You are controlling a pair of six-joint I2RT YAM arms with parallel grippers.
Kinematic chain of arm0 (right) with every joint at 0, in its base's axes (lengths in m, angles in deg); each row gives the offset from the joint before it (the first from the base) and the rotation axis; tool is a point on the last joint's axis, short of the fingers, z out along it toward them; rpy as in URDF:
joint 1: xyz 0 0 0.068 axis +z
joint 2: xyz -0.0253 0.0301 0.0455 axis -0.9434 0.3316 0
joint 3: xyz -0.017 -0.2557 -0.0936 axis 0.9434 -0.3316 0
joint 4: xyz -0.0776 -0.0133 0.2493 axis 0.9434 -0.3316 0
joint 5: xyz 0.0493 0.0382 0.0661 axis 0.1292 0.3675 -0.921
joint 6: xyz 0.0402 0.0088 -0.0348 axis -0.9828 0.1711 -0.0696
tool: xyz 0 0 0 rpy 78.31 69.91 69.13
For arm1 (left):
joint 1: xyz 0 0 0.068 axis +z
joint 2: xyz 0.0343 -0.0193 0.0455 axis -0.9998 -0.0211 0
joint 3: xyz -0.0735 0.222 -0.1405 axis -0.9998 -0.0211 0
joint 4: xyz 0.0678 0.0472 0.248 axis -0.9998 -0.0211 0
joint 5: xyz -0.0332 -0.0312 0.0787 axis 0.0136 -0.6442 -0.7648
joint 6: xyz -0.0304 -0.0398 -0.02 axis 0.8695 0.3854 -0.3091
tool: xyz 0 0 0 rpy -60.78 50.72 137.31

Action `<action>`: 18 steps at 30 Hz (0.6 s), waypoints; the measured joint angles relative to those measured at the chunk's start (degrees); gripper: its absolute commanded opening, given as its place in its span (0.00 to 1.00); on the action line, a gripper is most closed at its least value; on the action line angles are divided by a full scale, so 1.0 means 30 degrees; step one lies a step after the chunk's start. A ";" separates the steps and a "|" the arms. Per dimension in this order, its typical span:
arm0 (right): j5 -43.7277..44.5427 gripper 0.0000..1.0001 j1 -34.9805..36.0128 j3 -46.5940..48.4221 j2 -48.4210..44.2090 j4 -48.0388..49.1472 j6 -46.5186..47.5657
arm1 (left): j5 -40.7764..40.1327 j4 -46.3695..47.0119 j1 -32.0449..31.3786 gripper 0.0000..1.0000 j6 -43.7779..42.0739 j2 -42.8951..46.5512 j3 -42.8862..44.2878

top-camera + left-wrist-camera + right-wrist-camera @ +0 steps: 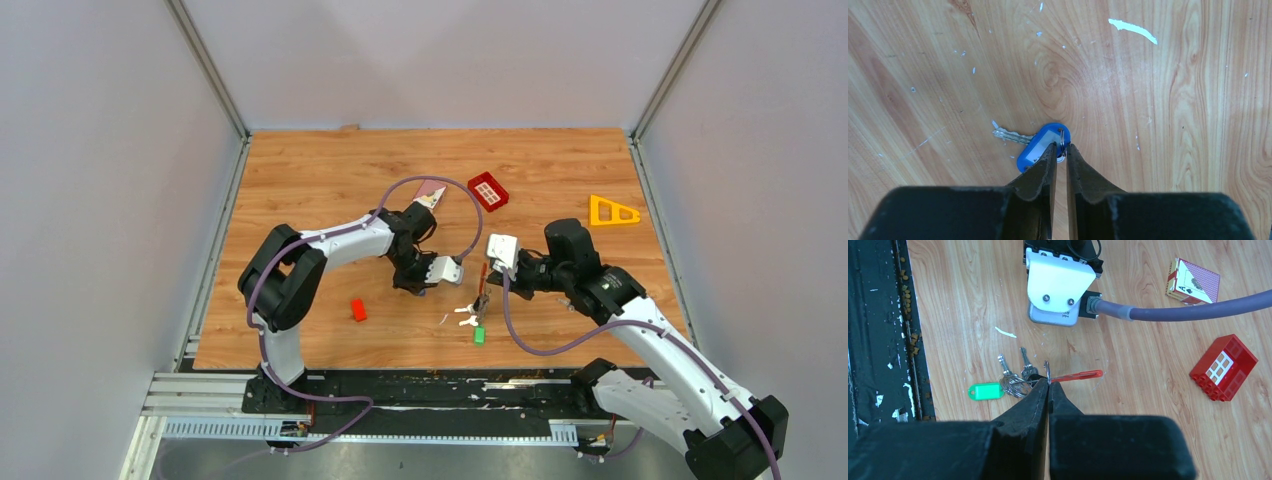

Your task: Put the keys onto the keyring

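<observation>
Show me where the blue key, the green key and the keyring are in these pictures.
blue key point(1040, 144): left wrist view, on its blue plastic head.
green key point(984, 391): right wrist view, on its green plastic head.
keyring point(1079, 374): right wrist view, on its glossy red piece.

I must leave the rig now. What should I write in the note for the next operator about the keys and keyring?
Left end effector: slightly open, tips at the small ring of the blue-tagged key, which lies flat on the table.
Right end effector: shut on the keyring.
Done: green-tagged key and two plain keys bunch beside it; threaded or not, unclear.
Left to do: blue-tagged key onto the keyring.
</observation>
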 measured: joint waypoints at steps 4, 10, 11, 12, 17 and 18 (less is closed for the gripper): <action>0.0000 0.00 0.0000 0.0000 0.0022 0.0000 0.0007 | -0.0007 0.0015 -0.0051 0.17 0.0007 0.0000 -0.0007; 0.0000 0.00 0.0000 0.0000 0.0117 -0.0007 0.0007 | -0.0189 0.0124 -0.0124 0.09 0.0029 0.0000 -0.0007; 0.0000 0.00 0.0000 0.0000 0.0117 -0.0007 0.0007 | -0.0189 0.0146 -0.0124 0.07 0.0073 0.0000 -0.0007; 0.0000 0.00 0.0000 0.0000 0.0117 -0.0015 0.0007 | -0.0182 0.0160 -0.0124 0.05 0.0087 0.0000 -0.0007; 0.0000 0.00 0.0000 0.0000 0.0117 -0.0015 0.0007 | -0.0146 0.0211 -0.0124 0.00 0.0160 0.0000 -0.0007; 0.0000 0.00 0.0000 0.0000 0.0117 -0.0015 0.0007 | -0.0146 0.0226 -0.0124 0.00 0.0160 0.0000 -0.0007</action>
